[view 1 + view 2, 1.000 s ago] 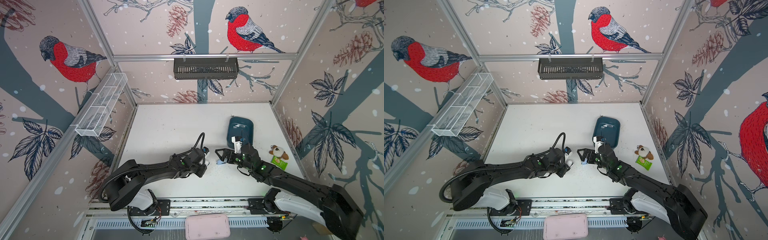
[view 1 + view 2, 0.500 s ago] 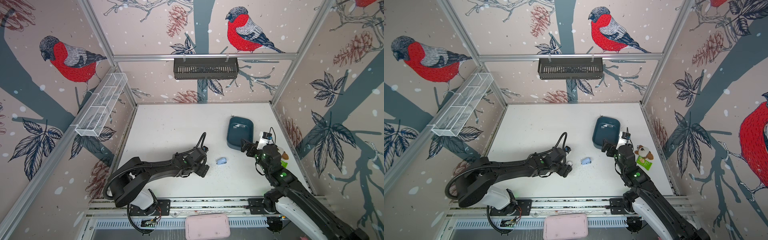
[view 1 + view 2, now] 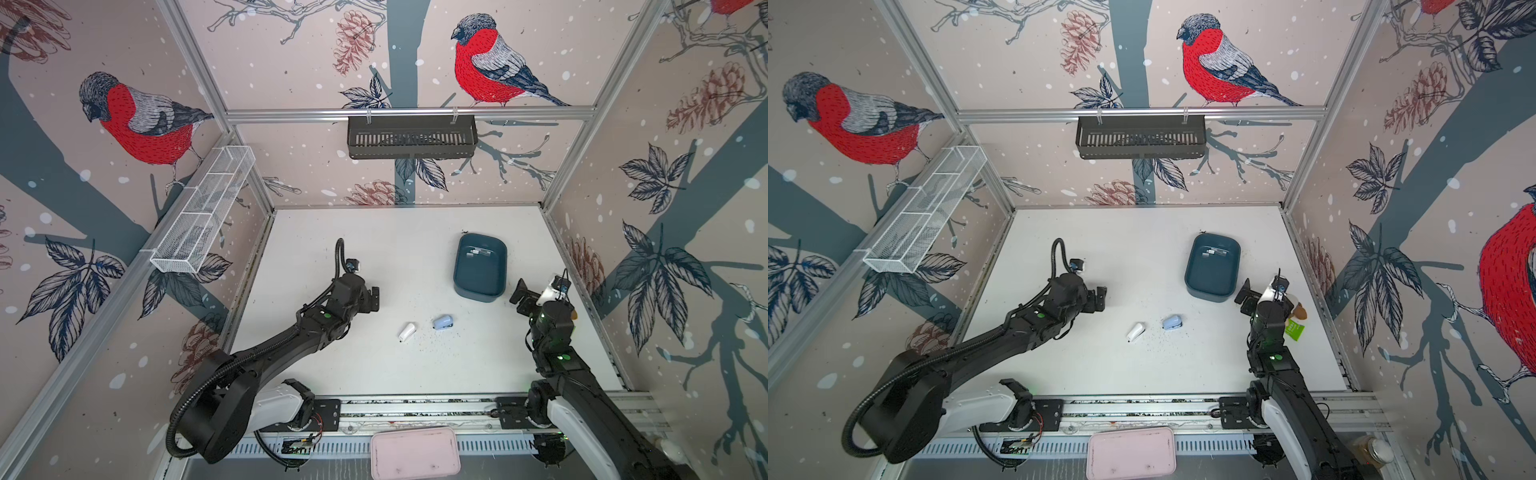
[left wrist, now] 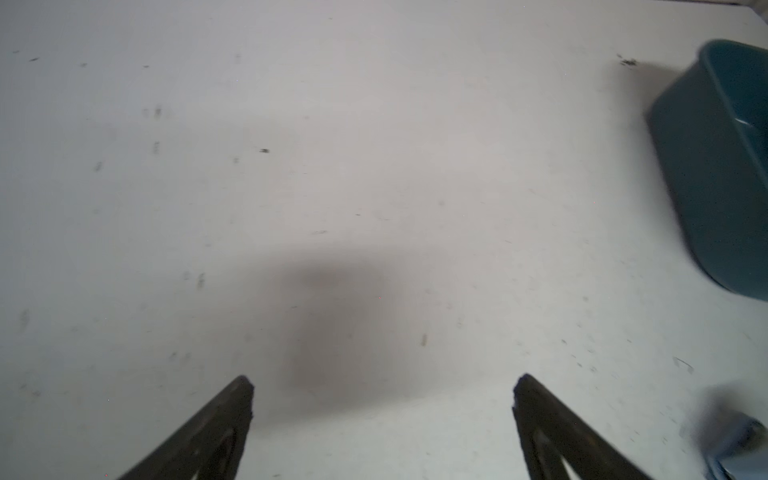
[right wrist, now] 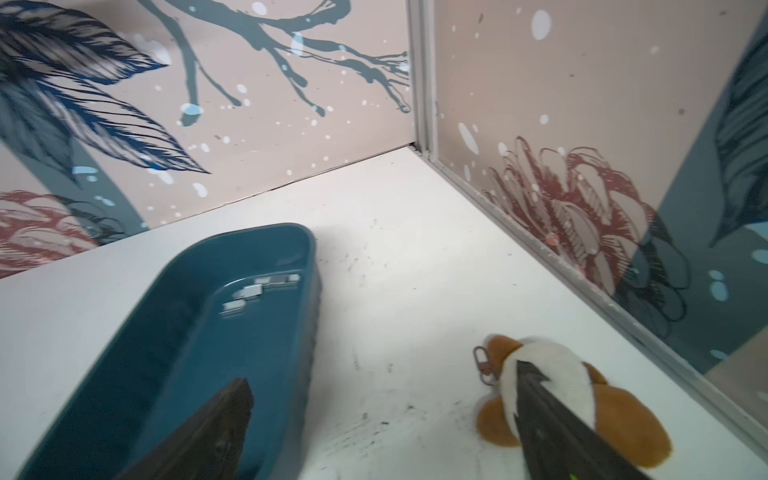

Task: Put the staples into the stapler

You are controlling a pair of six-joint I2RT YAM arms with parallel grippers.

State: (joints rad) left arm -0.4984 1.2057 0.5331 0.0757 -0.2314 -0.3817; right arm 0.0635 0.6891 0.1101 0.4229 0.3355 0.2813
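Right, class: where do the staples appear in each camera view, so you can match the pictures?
In a top view: staples at the far end of the teal tray.
In a top view: staples there too.
Left wrist: not visible, only the tray's outer wall.
Right wrist: staples on the tray floor.
Shared landmark: the teal tray.

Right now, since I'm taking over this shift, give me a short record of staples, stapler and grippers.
staples: silvery strips in the teal tray, far end
stapler: light blue, on the table, unheld
white piece: beside the stapler, not touching
left gripper: open, empty
right gripper: open, empty, near the teal tray
plush toy: on the table, right edge
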